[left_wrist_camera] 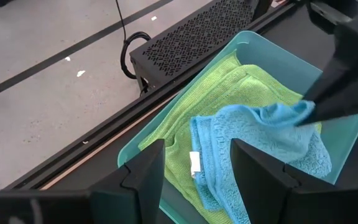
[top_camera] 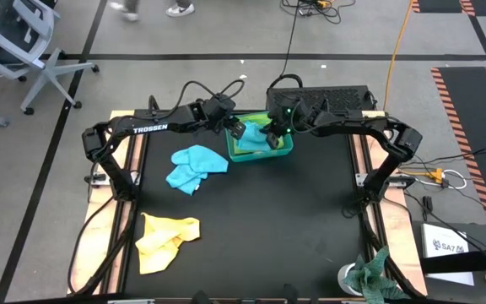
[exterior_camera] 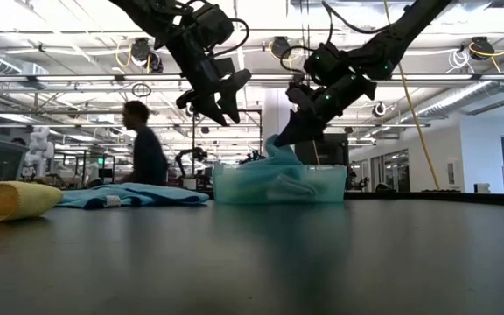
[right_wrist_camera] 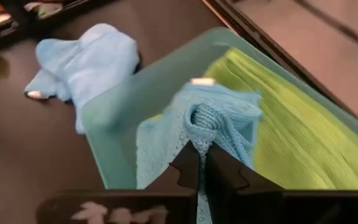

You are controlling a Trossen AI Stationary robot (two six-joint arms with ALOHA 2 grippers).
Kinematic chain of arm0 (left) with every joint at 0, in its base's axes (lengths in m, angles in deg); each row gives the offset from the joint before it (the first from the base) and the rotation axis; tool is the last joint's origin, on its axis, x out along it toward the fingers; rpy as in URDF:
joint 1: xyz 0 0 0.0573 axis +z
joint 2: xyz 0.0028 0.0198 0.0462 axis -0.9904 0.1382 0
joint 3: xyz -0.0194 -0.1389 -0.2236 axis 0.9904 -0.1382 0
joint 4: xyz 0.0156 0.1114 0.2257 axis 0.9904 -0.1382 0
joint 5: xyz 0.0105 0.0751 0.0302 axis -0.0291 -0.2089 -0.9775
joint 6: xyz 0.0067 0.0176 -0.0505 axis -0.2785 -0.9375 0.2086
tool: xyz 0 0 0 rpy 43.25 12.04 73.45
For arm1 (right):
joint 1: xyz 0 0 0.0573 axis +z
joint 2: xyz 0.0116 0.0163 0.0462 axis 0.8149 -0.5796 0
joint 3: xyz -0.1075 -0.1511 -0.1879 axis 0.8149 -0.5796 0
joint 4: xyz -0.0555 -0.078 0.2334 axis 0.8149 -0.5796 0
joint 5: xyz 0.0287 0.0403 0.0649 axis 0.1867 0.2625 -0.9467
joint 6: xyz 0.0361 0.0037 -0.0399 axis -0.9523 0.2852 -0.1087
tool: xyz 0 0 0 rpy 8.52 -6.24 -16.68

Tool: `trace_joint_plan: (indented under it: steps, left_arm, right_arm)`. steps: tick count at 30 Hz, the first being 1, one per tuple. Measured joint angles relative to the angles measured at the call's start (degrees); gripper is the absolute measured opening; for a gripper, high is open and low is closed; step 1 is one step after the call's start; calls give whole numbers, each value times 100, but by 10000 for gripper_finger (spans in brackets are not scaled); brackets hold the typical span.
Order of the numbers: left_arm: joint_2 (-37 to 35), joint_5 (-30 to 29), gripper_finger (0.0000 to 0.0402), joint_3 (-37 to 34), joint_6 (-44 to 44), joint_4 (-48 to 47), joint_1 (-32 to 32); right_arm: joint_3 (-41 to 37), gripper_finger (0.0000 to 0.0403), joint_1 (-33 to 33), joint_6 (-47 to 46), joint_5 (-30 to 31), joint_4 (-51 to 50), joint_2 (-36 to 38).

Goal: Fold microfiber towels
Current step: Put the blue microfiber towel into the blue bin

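R gripper [right_wrist_camera: 199,163] has its fingers clamped on a bunched fold of the blue towel [right_wrist_camera: 213,121], which sits in the tray [top_camera: 236,154] at 12 o'clock on the table, on top of green towels [left_wrist_camera: 229,87]. L gripper [left_wrist_camera: 194,171] hovers just beside, fingers apart, holding nothing. Towel looks soft, light and floppy; prob drapes when lifted, better to take it by a corner or edge. It's too crumpled to tell a long axis.
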Motion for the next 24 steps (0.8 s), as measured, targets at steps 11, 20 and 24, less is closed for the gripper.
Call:
trace_joint_plan:
  steps: [11, 20, 24]
  left_arm:
    - [0, -4, 184, 0, -2, 0, 2]
    - [0, -2, 184, 0, 13, 0, 2]
    - [0, -2, 184, 0, 17, 0, 4]
  right_arm:
    - [2, 1, -248, 838, 132, 423, 411]
    - [0, 1, -649, 1147, 175, 100, 363]
    - [0, 13, -649, 1092, 203, 114, 363]
